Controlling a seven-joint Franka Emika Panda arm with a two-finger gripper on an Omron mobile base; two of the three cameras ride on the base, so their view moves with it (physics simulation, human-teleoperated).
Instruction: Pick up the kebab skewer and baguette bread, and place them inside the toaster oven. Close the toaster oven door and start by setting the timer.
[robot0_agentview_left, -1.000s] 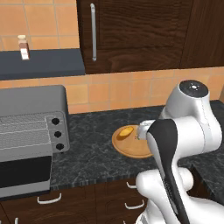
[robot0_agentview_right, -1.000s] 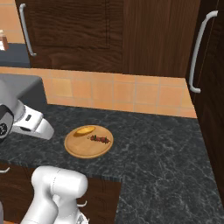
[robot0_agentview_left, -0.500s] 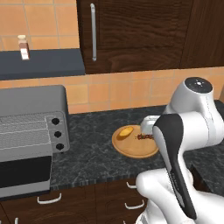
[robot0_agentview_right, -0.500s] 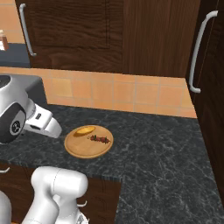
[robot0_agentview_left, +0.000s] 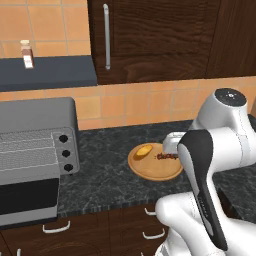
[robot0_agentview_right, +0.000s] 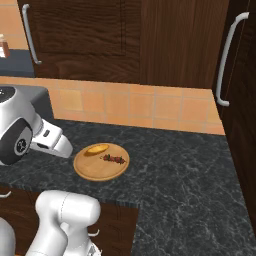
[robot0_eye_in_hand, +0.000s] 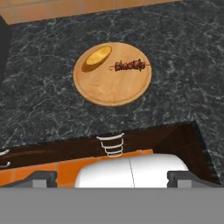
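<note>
The round wooden board (robot0_eye_in_hand: 112, 83) carries the golden baguette bread (robot0_eye_in_hand: 98, 55) at its left and the kebab skewer (robot0_eye_in_hand: 129, 65) to the right of it, a small gap between them. Both also lie on the board in the base views: bread (robot0_agentview_left: 144, 150) (robot0_agentview_right: 96, 149), skewer (robot0_agentview_left: 166, 156) (robot0_agentview_right: 114, 159). My gripper (robot0_eye_in_hand: 113, 178) hangs above the counter's front edge, short of the board, open and holding nothing. The toaster oven (robot0_agentview_left: 35, 120) stands at the far left, its door (robot0_agentview_left: 27, 199) dropped down and the wire rack (robot0_agentview_left: 25, 145) exposed. Three black knobs (robot0_agentview_left: 64, 153) run down its right panel.
Dark stone counter (robot0_agentview_right: 180, 170) stretches right of the board. Drawers with white handles (robot0_eye_in_hand: 111, 144) sit under the counter edge. A small bottle (robot0_agentview_left: 27, 54) stands on the shelf above the oven. A tall cabinet with a long handle (robot0_agentview_right: 229, 60) closes the right side.
The arm's upper links have swung a little to the right and the hand has shifted slightly beside the board. Board, bread, skewer and oven have not moved.
</note>
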